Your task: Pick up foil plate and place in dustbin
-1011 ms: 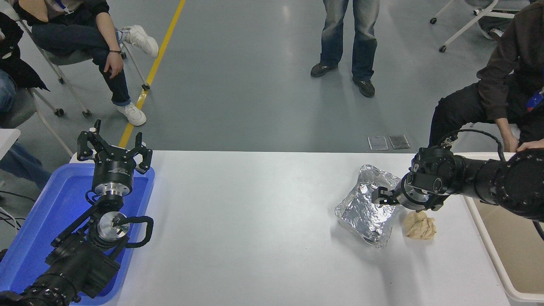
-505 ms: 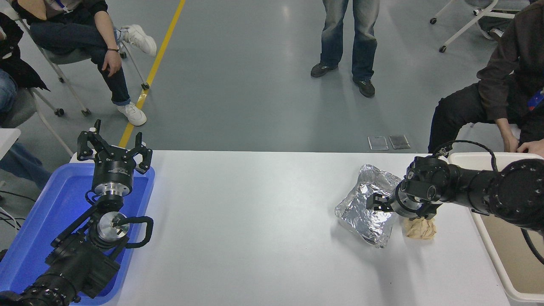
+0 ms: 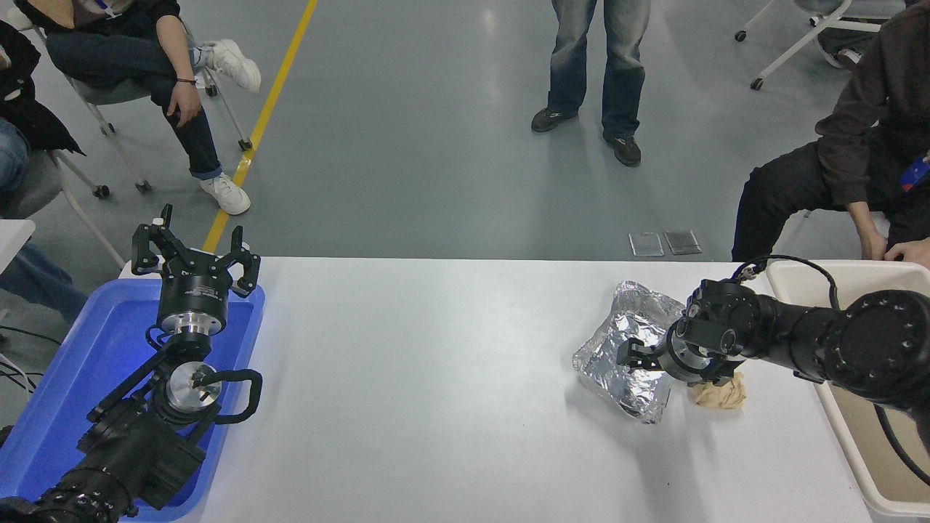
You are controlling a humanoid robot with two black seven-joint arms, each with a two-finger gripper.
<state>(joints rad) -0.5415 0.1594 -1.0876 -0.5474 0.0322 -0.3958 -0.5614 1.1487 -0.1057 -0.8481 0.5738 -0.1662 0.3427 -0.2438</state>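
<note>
The foil plate (image 3: 625, 356) is a crinkled silver tray lying on the white table (image 3: 436, 392) at the right. My right gripper (image 3: 631, 357) reaches in from the right edge and hangs over the plate's middle, fingers pointing down; I cannot tell whether they are open. The dustbin (image 3: 857, 283), a beige bin with a thick rim, stands at the table's right edge, partly hidden by my right arm. My left gripper (image 3: 195, 250) is open and parked at the lower left, above the blue tray.
A small crumpled tan paper wad (image 3: 721, 392) lies just right of the foil plate, partly under my right wrist. A blue tray (image 3: 65, 370) sits at the left edge. People sit and stand beyond the table's far side.
My right gripper has moved left and a little down, further over the foil plate. The arm now covers part of the paper wad. The left arm has not moved.
</note>
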